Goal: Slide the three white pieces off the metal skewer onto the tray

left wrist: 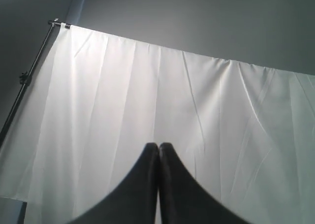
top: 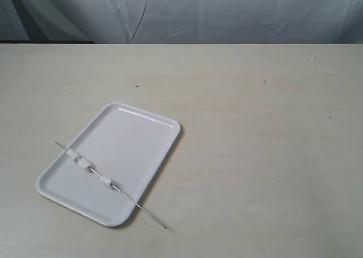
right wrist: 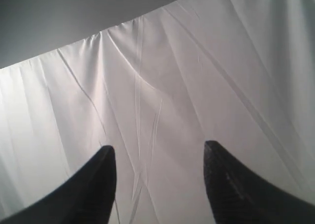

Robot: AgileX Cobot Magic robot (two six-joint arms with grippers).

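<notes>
A glossy white tray (top: pixel 133 133) lies on the table at the left in the exterior view. The thin metal skewer (top: pixel 136 204) rests slantwise across its near part, both ends sticking out past the rim. Three white pieces are threaded on it: one (top: pixel 71 153), one (top: pixel 83 163) and one (top: pixel 106 182). Neither arm shows in the exterior view. My left gripper (left wrist: pixel 158 145) is shut with nothing in it, pointing at a white curtain. My right gripper (right wrist: pixel 160 150) is open and faces the same curtain.
The pale table (top: pixel 255 156) stretches wide to the right of the tray. A wrinkled white curtain (top: pixel 198 14) hangs behind the table's far edge. A black stand pole (left wrist: pixel 24 79) holds the curtain in the left wrist view.
</notes>
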